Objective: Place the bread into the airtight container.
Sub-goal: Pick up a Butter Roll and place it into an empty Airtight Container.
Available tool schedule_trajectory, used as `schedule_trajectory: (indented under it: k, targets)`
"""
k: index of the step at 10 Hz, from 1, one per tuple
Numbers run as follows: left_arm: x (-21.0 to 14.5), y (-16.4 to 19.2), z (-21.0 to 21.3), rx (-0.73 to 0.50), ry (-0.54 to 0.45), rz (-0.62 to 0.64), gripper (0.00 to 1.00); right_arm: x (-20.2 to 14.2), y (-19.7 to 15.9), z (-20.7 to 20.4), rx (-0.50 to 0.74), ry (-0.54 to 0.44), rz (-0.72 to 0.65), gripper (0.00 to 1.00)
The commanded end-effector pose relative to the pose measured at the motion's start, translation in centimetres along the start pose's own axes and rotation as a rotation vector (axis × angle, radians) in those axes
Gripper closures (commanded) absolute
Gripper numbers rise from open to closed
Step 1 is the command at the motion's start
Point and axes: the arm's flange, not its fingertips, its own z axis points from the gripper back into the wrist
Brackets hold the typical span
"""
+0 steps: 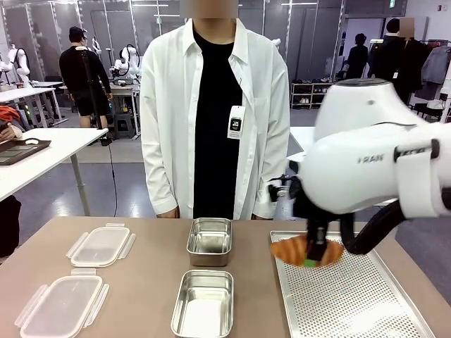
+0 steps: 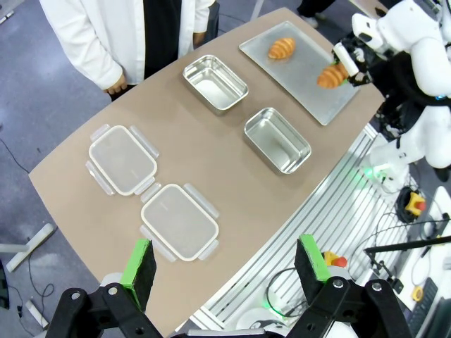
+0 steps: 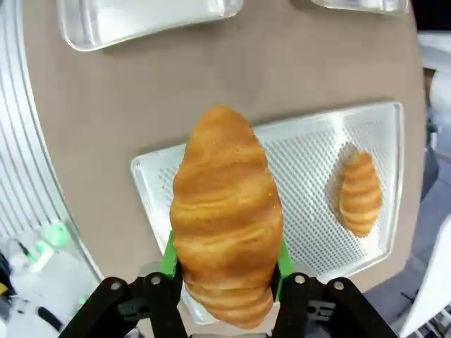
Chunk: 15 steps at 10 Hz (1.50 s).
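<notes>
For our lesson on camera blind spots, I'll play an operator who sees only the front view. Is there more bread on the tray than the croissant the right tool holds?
Observer: Yes. A second croissant lies on the perforated tray, toward its far end.
Operator: How is the held one gripped?
Observer: The right tool has a green pad on each side of the held croissant, clamped near the middle.
Operator: And the left tool?
Observer: The left tool is open, high above the robot-side edge of the table, nearest a clear lid.
</notes>
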Motion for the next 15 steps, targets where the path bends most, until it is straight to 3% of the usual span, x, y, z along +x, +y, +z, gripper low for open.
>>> schedule_trajectory:
  k: [1,4,7,15]
  targets:
    - [0.1,-0.1,0.1,-0.007,-0.005,-0.016,0.00,5.1,2.1,-0.7,-0.035,0.000,0.002,0.43]
    - [0.1,-0.1,0.1,-0.007,-0.005,-0.016,0.00,11.9,5.6,-2.4,0.000,-0.018,-0.015,0.43]
    - [0.1,-0.1,0.1,-0.007,-0.005,-0.016,0.00,15.5,8.4,-3.3,-0.013,-0.074,-0.020,0.43]
    - [0.1,-0.1,0.1,-0.007,-0.005,-0.016,0.00,15.7,8.9,-2.9,0.006,-0.086,0.013,0.43]
